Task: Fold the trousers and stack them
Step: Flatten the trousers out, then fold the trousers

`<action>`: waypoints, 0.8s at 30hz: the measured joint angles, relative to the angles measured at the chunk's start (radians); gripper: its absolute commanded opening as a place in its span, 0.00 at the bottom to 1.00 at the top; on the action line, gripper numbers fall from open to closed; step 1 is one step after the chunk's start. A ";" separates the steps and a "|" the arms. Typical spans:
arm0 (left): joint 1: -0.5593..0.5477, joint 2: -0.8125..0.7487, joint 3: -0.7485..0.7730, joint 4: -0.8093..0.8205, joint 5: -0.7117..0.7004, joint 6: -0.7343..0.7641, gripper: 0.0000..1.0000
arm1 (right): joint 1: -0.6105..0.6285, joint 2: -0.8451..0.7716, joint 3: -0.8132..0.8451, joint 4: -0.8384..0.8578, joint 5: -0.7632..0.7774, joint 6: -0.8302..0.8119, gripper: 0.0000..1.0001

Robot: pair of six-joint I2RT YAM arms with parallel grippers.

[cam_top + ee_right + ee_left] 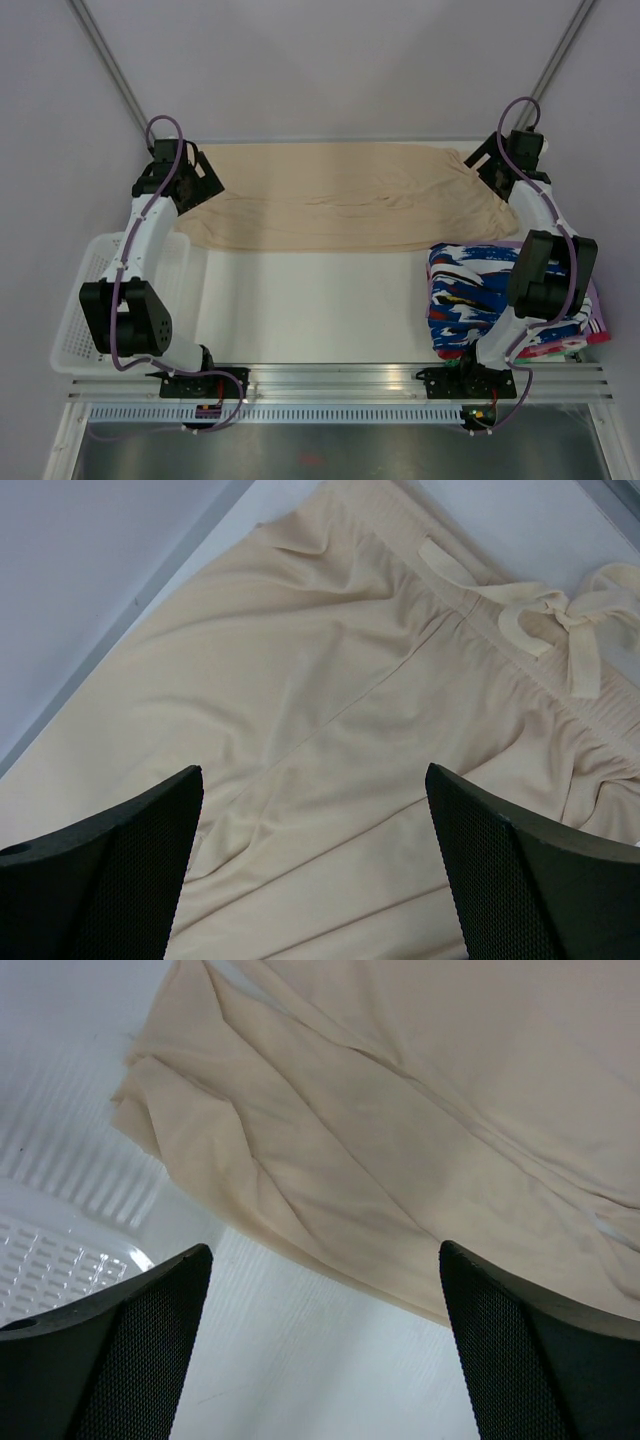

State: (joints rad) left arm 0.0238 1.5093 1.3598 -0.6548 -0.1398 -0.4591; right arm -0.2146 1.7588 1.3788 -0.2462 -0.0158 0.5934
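Note:
The beige trousers (pixel 345 200) lie spread across the far half of the table, legs toward the left, waistband toward the right. My left gripper (pixel 203 180) is open and empty above the leg ends at the far left; in its wrist view (pixel 325 1290) the hem (pixel 300 1160) lies just beyond the fingers. My right gripper (pixel 487 172) is open and empty above the waist end at the far right. Its wrist view (pixel 315 810) shows the trousers (pixel 330 730) with the drawstring bow (pixel 560 620) on the waistband.
A stack of blue, white, red and black patterned garments (pixel 480 295) sits at the right front. A white mesh basket (pixel 95 290) stands at the left edge and shows in the left wrist view (pixel 50 1260). Bare white table (pixel 310 300) lies between them.

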 measured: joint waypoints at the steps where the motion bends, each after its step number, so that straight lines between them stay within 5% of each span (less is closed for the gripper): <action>1: 0.000 0.000 -0.003 -0.010 -0.003 -0.006 1.00 | 0.000 -0.003 -0.004 0.000 -0.003 0.000 0.98; 13: 0.002 0.002 -0.053 -0.206 -0.156 -0.212 1.00 | 0.003 -0.040 -0.076 -0.003 -0.007 0.001 0.98; 24: 0.003 0.068 -0.017 -0.135 -0.120 -0.236 0.98 | 0.003 0.047 -0.062 0.006 -0.037 0.005 0.98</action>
State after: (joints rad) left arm 0.0269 1.5768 1.3430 -0.7902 -0.2600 -0.6952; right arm -0.2111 1.8061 1.3167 -0.2405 -0.0528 0.5983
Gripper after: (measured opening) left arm 0.981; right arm 0.979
